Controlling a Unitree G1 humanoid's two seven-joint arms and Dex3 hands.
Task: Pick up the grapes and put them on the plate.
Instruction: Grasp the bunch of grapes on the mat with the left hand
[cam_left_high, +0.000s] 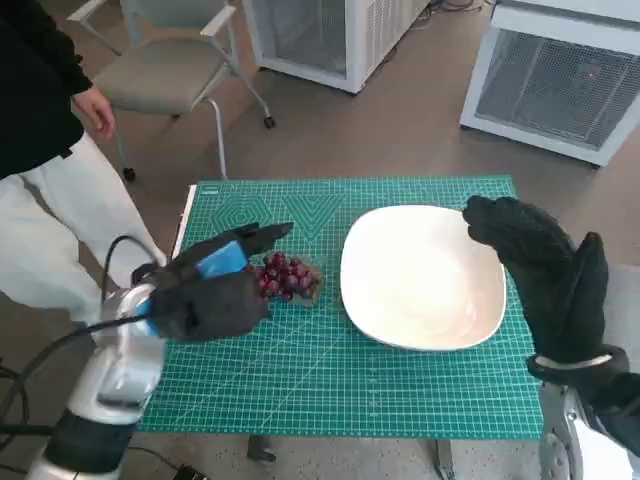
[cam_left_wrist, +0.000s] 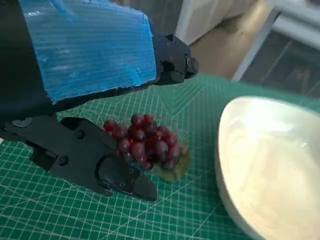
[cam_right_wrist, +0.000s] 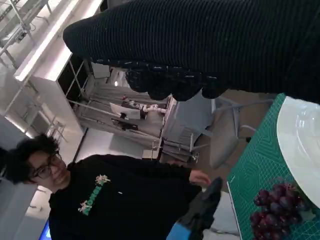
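A bunch of dark red grapes (cam_left_high: 287, 278) lies on the green cutting mat, just left of the white plate (cam_left_high: 420, 277). My left hand (cam_left_high: 212, 281) hovers at the grapes' left side with its fingers spread around them and nothing held. In the left wrist view the grapes (cam_left_wrist: 144, 143) sit between the black fingers (cam_left_wrist: 100, 165), which do not touch them. My right hand (cam_left_high: 545, 275), gloved, stands raised and open over the plate's right edge. The right wrist view shows the grapes (cam_right_wrist: 276, 207) beside the plate (cam_right_wrist: 300, 145).
A green cutting mat (cam_left_high: 330, 380) covers the small table. A person (cam_left_high: 45, 170) in a black top and white trousers stands at the table's left. A chair (cam_left_high: 165, 65) and white cabinets (cam_left_high: 560, 75) stand behind the table.
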